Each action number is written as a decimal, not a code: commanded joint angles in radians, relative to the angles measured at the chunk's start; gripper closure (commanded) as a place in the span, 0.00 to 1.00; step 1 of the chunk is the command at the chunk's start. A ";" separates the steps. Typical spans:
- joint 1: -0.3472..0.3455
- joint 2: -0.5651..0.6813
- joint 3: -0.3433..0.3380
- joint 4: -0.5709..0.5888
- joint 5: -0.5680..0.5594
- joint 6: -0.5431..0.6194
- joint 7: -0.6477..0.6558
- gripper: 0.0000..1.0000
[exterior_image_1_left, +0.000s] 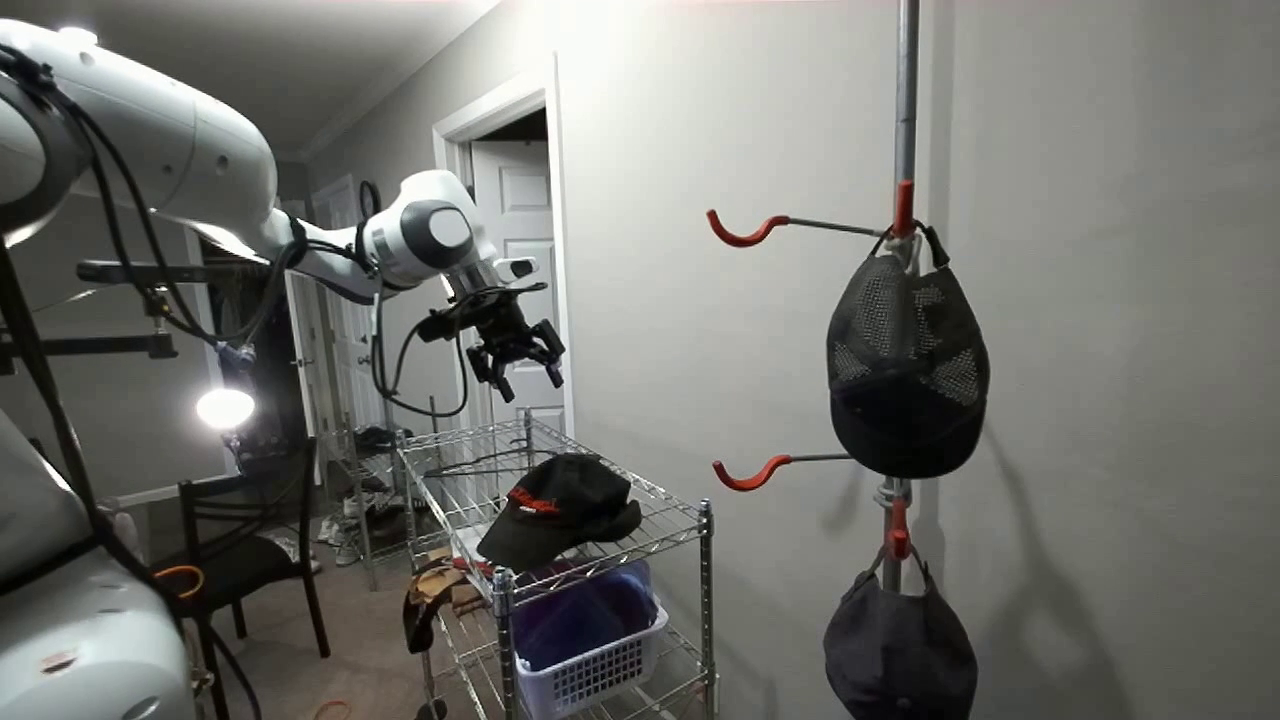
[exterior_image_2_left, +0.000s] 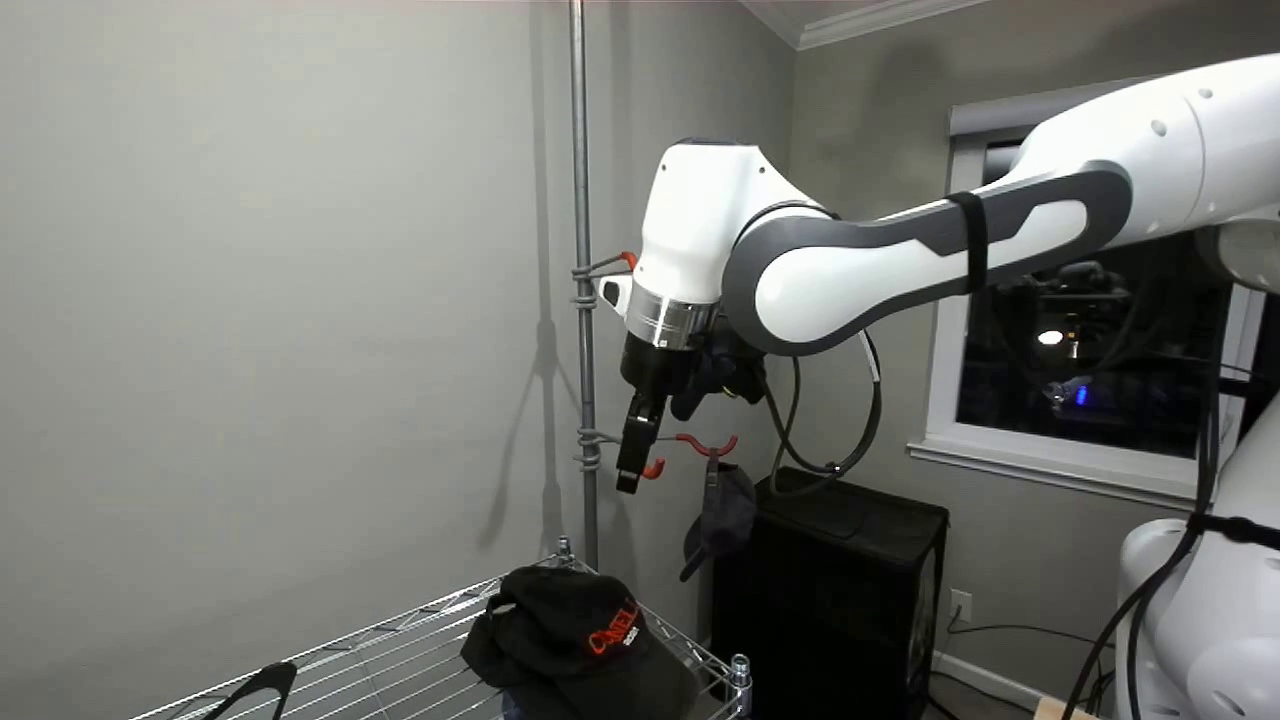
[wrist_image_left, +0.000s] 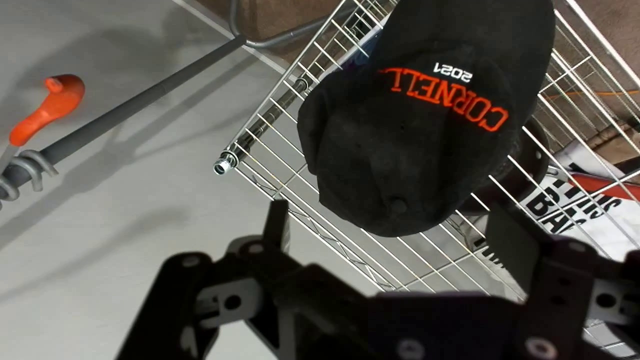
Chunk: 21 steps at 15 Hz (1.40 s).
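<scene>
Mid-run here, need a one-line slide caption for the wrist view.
Open pincer hanging empty above a black CORNELL cap on a wire shelf.

White arm (exterior_image_2_left: 1060, 215) outstretched, wrist (exterior_image_2_left: 700, 230) bent, black tool (exterior_image_1_left: 531, 386) downward, fingers (wrist_image_left: 276, 222) wide apart.

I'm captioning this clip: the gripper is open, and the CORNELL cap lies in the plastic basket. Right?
Wrong place: both exterior views show the CORNELL cap on the wire rack's top shelf, not in the basket. The gripper is open.
</scene>
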 joint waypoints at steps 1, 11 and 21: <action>0.046 0.107 -0.032 0.009 0.069 0.127 -0.108 0.00; 0.046 0.400 -0.042 0.133 0.132 0.161 -0.277 0.00; 0.033 0.427 -0.070 0.137 0.120 0.064 -0.251 0.00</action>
